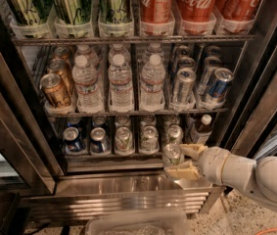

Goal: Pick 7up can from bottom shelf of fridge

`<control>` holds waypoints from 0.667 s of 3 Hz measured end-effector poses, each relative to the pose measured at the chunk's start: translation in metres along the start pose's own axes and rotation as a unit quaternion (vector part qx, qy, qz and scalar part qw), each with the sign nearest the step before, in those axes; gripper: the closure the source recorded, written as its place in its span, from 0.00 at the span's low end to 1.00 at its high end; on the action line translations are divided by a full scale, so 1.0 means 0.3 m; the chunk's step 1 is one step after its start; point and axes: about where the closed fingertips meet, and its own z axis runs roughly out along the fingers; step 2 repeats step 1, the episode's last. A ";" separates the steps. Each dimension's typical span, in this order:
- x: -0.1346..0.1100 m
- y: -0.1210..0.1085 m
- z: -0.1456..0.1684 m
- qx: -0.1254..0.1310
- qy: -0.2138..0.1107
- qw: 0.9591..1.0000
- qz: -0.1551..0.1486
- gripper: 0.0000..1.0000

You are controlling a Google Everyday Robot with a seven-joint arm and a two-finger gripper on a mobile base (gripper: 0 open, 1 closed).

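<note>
Aluminium 7up can, clamped in my gripper, sits just in front of the bottom shelf, over the fridge ledge; grasp done, I judge, with only carrying it clear left.

**Arm**: thick, tubular, clad in smooth white rounded shells with a soft sheen. The last section swells into a bulbous elbow-like casing at the right edge. A narrow tan band rings the forearm where two shell sections join.

**Gripper**: set just in front of the bottom shelf. It has two flat, blunt fingers in pale yellowish tan, mounted on a rounded white wrist cuff.
</note>
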 end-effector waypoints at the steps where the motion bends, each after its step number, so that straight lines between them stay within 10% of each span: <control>1: 0.000 0.000 0.000 0.000 0.000 1.000 0.000 1.00; 2: 0.000 0.000 0.000 0.000 0.000 1.000 0.000 1.00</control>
